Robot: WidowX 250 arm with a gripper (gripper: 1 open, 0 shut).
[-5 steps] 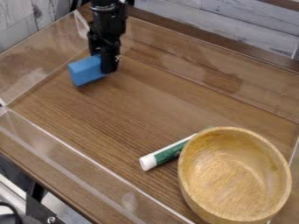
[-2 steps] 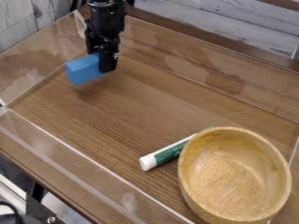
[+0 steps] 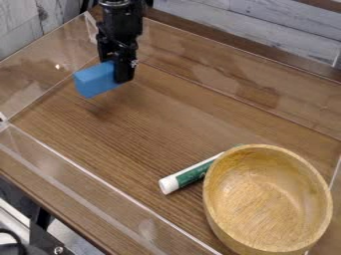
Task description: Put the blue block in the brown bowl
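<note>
Blue block point(image 3: 95, 80) is up at the far left of the desk point(image 3: 154, 129), in the grip of the pincer point(image 3: 112, 68). The pincer is closed on the block's right-hand part as seen in the picture, so the block's left part sticks out bare toward the left edge of the view. The block sits tilted in the view, its left end lower than its upper right corner. Its underside hangs clear above the desk. The pincer and the arm point(image 3: 123, 18) above it are black, and the arm comes in from the top edge of the view.

The bowl point(image 3: 268, 199) stands at the near right corner of the desk, well apart from the block. It is round, light brown and wide-mouthed, with a thick rim, and it stands upright with its opening facing up. The block is outside it.

Just beside the bowl, on its left in the view, a green tube point(image 3: 189, 173) with a white cap point(image 3: 168, 185) lies on its side on the desk. It lies slantwise, the cap end nearer the viewer and the other end close to the bowl's rim.
</note>
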